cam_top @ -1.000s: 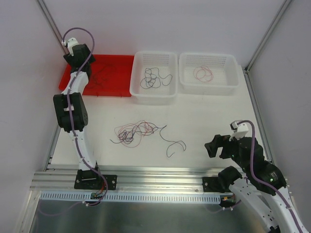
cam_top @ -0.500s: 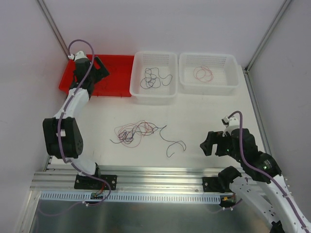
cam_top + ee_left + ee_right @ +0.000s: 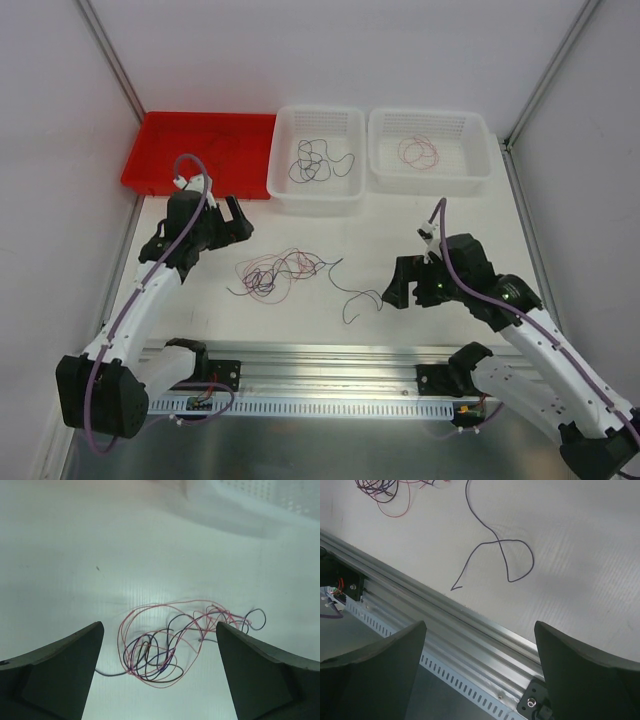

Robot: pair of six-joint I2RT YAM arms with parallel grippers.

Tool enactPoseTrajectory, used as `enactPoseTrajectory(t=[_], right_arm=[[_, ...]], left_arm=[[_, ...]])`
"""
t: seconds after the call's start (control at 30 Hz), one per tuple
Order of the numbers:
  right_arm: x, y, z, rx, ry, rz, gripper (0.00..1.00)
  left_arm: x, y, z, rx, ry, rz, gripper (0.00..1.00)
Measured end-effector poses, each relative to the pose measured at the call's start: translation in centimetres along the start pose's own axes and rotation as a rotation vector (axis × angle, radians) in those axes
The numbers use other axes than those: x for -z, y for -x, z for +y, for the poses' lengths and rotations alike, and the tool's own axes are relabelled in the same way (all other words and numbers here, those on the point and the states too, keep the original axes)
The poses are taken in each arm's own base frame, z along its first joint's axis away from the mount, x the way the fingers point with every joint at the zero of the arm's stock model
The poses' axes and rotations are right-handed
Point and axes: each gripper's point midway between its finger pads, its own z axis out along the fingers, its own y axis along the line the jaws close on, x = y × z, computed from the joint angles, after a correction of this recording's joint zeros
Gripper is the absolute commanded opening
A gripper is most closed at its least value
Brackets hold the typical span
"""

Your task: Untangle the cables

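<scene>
A tangle of thin red, black and dark purple cables (image 3: 280, 272) lies on the white table left of centre. In the left wrist view this tangle (image 3: 165, 647) lies on the table beyond the two fingers. My left gripper (image 3: 238, 220) hangs open just up and left of it, holding nothing (image 3: 159, 627). One loose dark cable (image 3: 355, 295) curls apart on the tangle's right, and shows again in the right wrist view (image 3: 495, 545). My right gripper (image 3: 398, 283) is open and empty just right of that strand (image 3: 480, 625).
A red tray (image 3: 160, 150) with thin dark strands sits at the back left. The middle white basket (image 3: 318, 197) holds dark cables (image 3: 312, 160); the right basket (image 3: 430, 180) holds a red one (image 3: 418, 152). An aluminium rail (image 3: 320, 360) runs along the near edge.
My left arm has swung from over the red tray down to the table tangle. My right arm has reached forward and left toward the loose dark cable.
</scene>
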Motion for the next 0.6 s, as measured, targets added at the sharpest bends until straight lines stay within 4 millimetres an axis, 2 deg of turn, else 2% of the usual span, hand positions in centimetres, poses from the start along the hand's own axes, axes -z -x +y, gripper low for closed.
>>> enactPoseTrajectory(t=[0.17,0.33,0.47,0.6], right_arm=[[-2.6,0.6,1.8,0.011,0.037,0.046,0.91],[-5.4,1.2,3.7,0.048,0.042,0.078,0.86],[-8.0,2.3,5.1,0.077,0.029,0.065,0.77],[-10.9,2.6,4.8,0.075,-0.020,0.067,0.70]], left_arm=[[-0.1,-5.3,1.3,0.001,0.009,0.157,0.92],[-1.4,-8.8,1.9,-0.011,0.019,0.317,0.84],[-2.0,-10.6,2.3,-0.004,0.022,0.407,0.80],[-2.0,-11.0,2.0,-0.013,0.006,0.423,0.78]])
